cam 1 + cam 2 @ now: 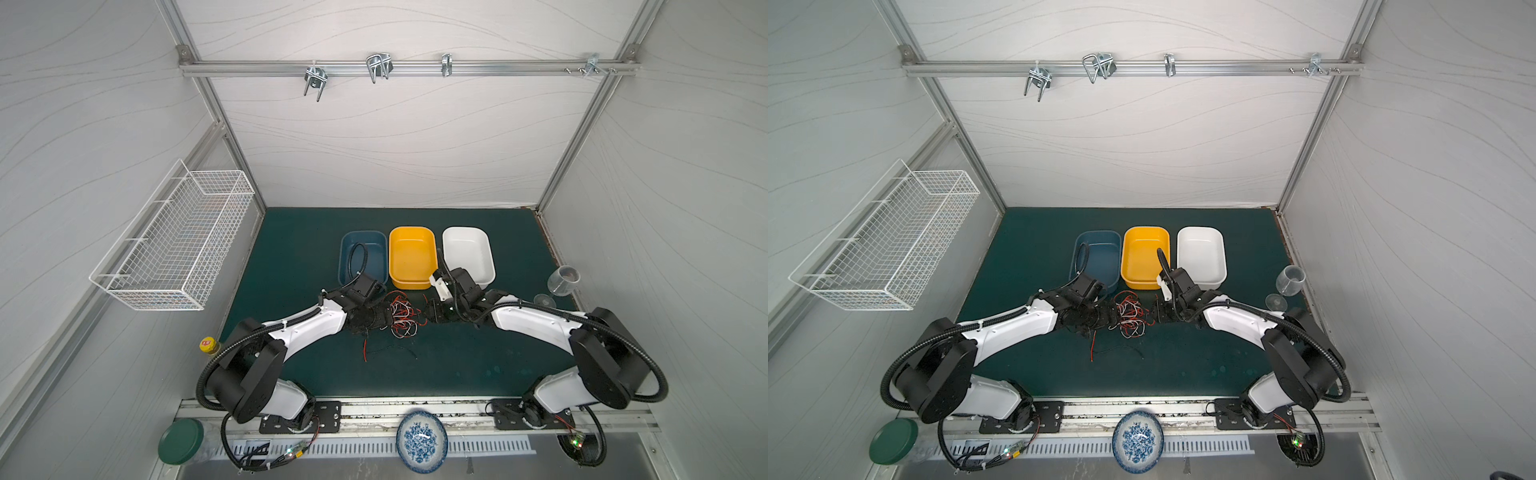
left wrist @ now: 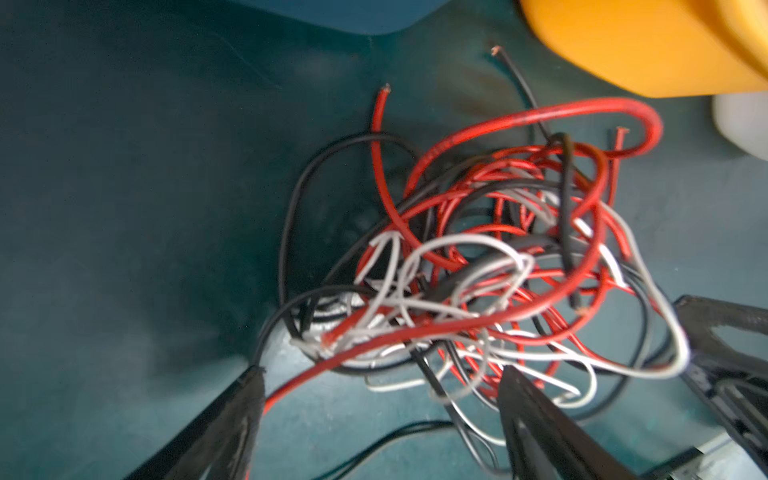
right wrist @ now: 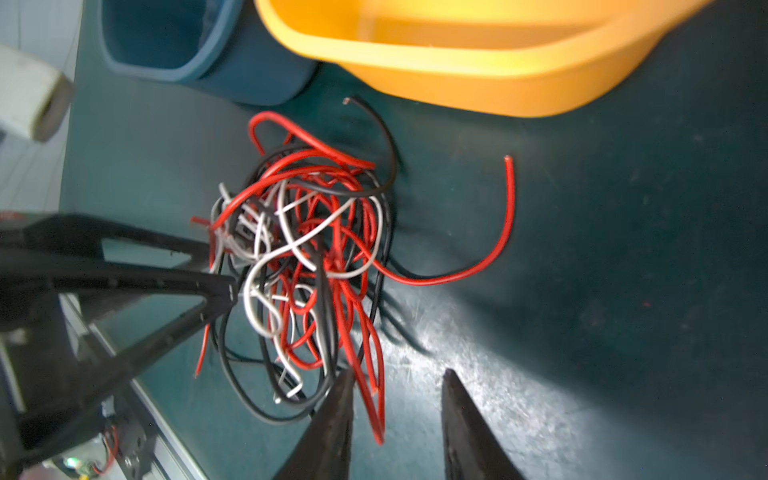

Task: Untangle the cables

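Note:
The cables (image 1: 402,316) (image 1: 1130,314) lie as one tangle of thin red, white and black wires on the green mat, in front of the bins. My left gripper (image 1: 388,318) (image 2: 382,370) stands open at the tangle's left edge. A red strand and some white and black strands cross the gap between its fingers. My right gripper (image 1: 426,318) (image 3: 399,374) is at the tangle's right edge, open with a narrower gap. Two red cable ends (image 3: 374,411) hang in that gap beside one finger, unpinched. A red end (image 1: 365,352) and a black strand (image 1: 392,349) trail toward the front.
Blue bin (image 1: 343,257), yellow bin (image 1: 411,229) and white bin (image 1: 465,229) stand in a row just behind the tangle. A clear glass (image 1: 563,280) stands at the right mat edge. A patterned plate (image 1: 422,440) sits at the front. A wire basket (image 1: 174,245) hangs on the left wall.

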